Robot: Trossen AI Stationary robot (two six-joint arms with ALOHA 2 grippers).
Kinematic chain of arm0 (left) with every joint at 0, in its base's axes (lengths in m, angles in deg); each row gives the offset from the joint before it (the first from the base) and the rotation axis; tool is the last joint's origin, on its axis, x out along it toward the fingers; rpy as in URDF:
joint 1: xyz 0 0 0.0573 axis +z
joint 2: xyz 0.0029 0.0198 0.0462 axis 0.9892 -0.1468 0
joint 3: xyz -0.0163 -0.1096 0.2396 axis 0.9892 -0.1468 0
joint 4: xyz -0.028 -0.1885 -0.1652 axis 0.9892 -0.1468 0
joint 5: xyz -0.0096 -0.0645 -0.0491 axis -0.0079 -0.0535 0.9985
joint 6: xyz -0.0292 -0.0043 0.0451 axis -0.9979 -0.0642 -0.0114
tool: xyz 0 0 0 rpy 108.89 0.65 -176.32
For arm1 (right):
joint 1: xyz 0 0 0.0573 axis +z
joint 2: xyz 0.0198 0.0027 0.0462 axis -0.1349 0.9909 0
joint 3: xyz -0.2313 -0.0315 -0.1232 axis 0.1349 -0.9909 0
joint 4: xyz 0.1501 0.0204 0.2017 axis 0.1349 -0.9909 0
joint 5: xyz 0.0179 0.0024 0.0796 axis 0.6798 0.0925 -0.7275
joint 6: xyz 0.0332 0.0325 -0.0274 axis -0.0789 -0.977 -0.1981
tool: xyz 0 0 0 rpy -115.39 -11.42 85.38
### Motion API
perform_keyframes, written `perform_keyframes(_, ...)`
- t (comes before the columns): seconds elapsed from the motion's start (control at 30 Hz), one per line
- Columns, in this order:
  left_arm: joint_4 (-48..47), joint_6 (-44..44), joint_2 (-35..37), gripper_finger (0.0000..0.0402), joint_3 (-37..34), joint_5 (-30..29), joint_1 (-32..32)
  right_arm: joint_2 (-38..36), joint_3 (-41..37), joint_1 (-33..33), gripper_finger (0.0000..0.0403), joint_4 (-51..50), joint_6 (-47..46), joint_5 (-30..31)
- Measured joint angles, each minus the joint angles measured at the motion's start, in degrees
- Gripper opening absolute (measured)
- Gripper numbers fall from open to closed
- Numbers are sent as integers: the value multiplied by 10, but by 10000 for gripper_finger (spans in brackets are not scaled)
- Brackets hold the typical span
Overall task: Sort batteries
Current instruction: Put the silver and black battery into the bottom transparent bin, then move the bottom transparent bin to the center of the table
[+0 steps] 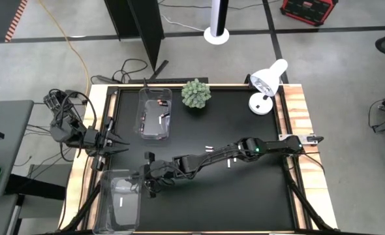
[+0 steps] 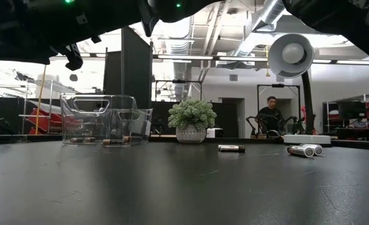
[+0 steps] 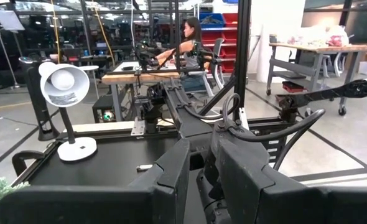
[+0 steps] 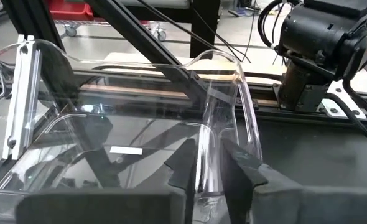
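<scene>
A clear bin [image 1: 121,202] stands at the table's near left. A white label [image 4: 126,150] lies on its floor. My right gripper [image 4: 208,152] hovers at that bin's right side [image 1: 147,177], closed on a battery. The bin's rim corner [image 4: 216,134] shows just beyond the fingers. A second clear bin [image 1: 154,114] at the far left holds dark batteries [image 2: 109,141]. Loose batteries lie mid-table: a dark one [image 2: 231,148] and white ones [image 2: 304,150]. My left gripper [image 3: 201,158] waits level at the table's left edge [image 1: 122,143], with a narrow gap and nothing in it.
A small potted plant [image 1: 196,93] stands at the far middle and a white desk lamp [image 1: 265,88] at the far right. The right arm [image 1: 245,150] stretches across the table's middle above the loose batteries. A person sits at a bench in the room beyond.
</scene>
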Motion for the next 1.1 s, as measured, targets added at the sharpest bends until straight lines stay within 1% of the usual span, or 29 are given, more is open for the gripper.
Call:
perform_keyframes(0.27,0,0,0,77,0,0,0,0,0,0,120,2,1,0)
perform_keyframes(0.43,0,0,0,77,0,0,0,0,0,2,129,11,15,0)
perform_keyframes(0.53,0,0,0,77,0,0,0,0,0,9,130,22,35,1)
perform_keyframes(0.87,-3,-2,0,77,0,0,0,0,0,27,127,34,36,5)
perform_keyframes(0.97,-8,-5,0,77,0,0,0,0,0,34,118,32,41,5)
perform_keyframes(1.1,-30,-21,0,77,0,0,0,0,0,42,97,17,46,5)
